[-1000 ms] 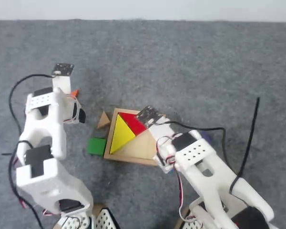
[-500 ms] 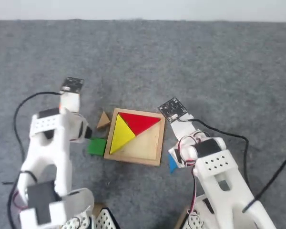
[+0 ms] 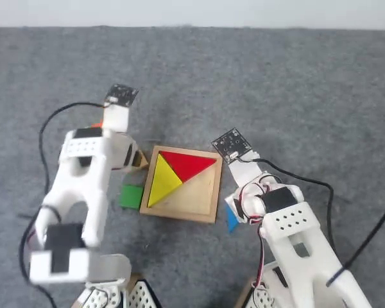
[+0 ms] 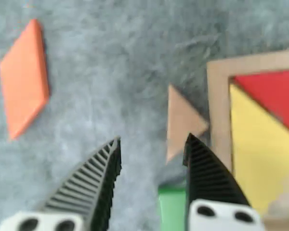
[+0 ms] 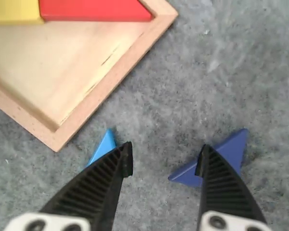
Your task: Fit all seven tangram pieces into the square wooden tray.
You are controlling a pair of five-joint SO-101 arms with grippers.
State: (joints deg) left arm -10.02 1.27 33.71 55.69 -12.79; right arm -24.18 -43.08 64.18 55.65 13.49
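Square wooden tray (image 3: 199,196) holds flat red triangle (image 3: 187,163) and yellow triangle (image 3: 160,183); ribbed left claw (image 4: 152,139) and right claw (image 5: 166,146) spread.

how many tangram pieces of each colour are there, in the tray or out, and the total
red piece: 1
yellow piece: 1
green piece: 1
tan wood piece: 1
orange piece: 1
light blue piece: 1
dark blue piece: 1
total: 7

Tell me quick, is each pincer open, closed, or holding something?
Left pincer: open, holding nothing.
Right pincer: open, holding nothing.
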